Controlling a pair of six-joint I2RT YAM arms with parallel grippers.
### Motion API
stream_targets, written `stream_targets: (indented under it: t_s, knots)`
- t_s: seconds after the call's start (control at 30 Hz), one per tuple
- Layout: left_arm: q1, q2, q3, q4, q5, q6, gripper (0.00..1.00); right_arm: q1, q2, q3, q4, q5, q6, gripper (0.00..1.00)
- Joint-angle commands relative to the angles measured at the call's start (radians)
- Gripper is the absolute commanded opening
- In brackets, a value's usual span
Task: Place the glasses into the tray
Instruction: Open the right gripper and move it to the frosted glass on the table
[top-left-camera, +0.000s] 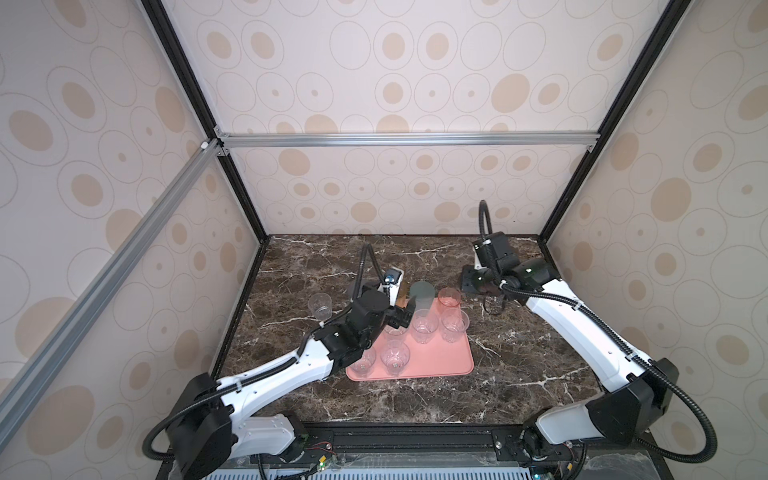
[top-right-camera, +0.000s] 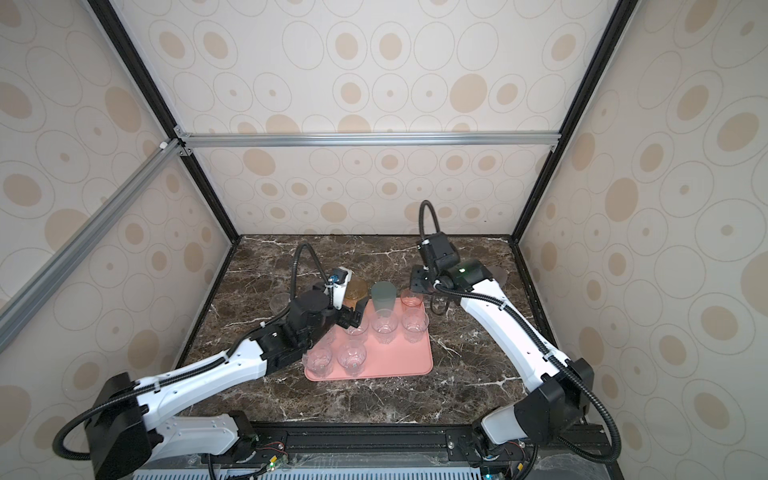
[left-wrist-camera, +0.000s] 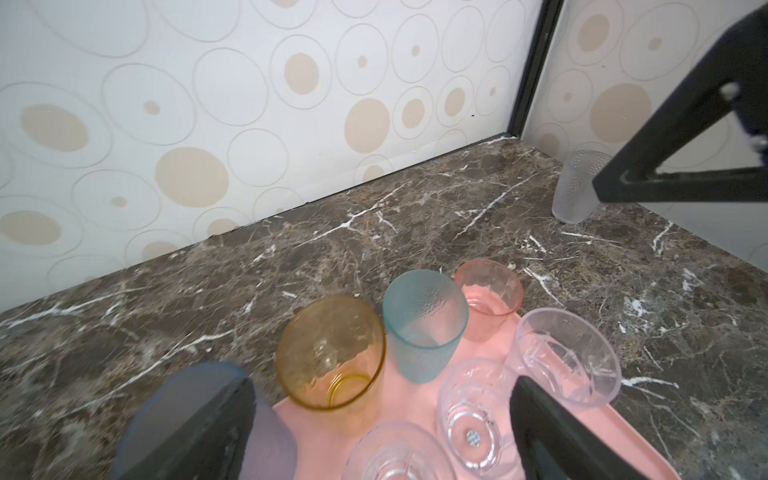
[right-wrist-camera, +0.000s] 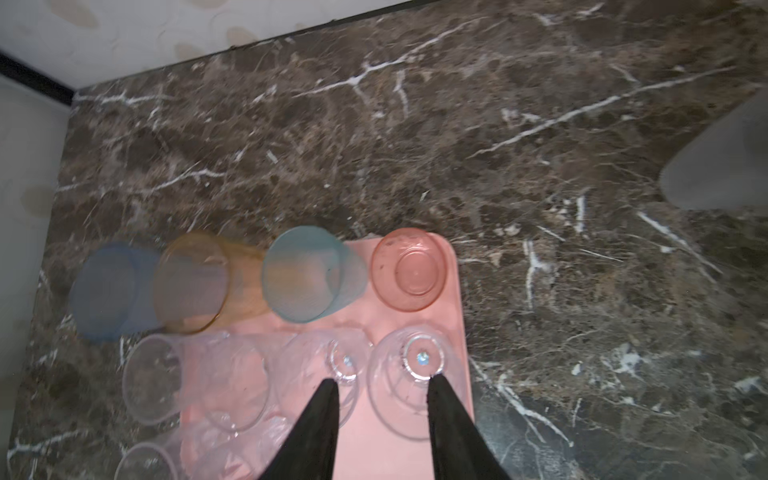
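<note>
salmon-pink tray (top-left-camera: 440, 361), teal tumbler (left-wrist-camera: 424, 324), brown white-veined tabletop (top-left-camera: 519, 374)

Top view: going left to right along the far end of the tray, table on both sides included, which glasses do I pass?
clear glass → amber tumbler → teal tumbler → pink tumbler → frosted tumbler, half hidden behind the right arm.

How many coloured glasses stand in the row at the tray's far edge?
4: pink glass at the tray's right corner, teal glass beside it, amber glass next, grey-blue glass at the left corner, leftmost. The last two look partly hidden in the top views.
</note>
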Motion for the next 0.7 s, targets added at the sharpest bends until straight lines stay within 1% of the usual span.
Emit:
stream_targets:
  t_s: [0.0,0.1,0.13,0.2,0.27,0.3,0.33,0.5,0.67]
  knots:
    - [-0.031,0.114,0.130,0.072,0.008,0.067,0.96,-0.118,0.011,-0.059,0.080,-0.031,0.004,0.40]
    - [-0.063,0.237,0.229,0.057,-0.021,0.117,0.96,-0.247,0.053,-0.090,0.154,-0.088,0.068,0.45]
    - [-0.073,0.280,0.267,0.042,-0.029,0.138,0.96,-0.285,0.073,-0.094,0.169,-0.082,0.093,0.47]
    - [-0.091,0.351,0.339,0.010,-0.043,0.176,0.96,-0.344,0.121,-0.091,0.202,-0.071,0.130,0.50]
    - [-0.110,0.413,0.400,-0.025,-0.055,0.212,0.96,-0.396,0.176,-0.075,0.208,-0.104,0.169,0.50]
    - [-0.118,0.438,0.421,-0.036,-0.060,0.231,0.96,-0.410,0.203,-0.062,0.207,-0.130,0.176,0.50]
    - [-0.126,0.456,0.434,-0.038,-0.066,0.246,0.97,-0.413,0.223,-0.051,0.207,-0.122,0.172,0.50]
    - [-0.135,0.487,0.450,-0.034,-0.079,0.288,0.98,-0.416,0.280,0.020,0.180,-0.005,0.118,0.51]
    - [-0.134,0.484,0.430,-0.021,-0.100,0.318,0.99,-0.434,0.339,0.113,0.127,0.047,0.068,0.51]
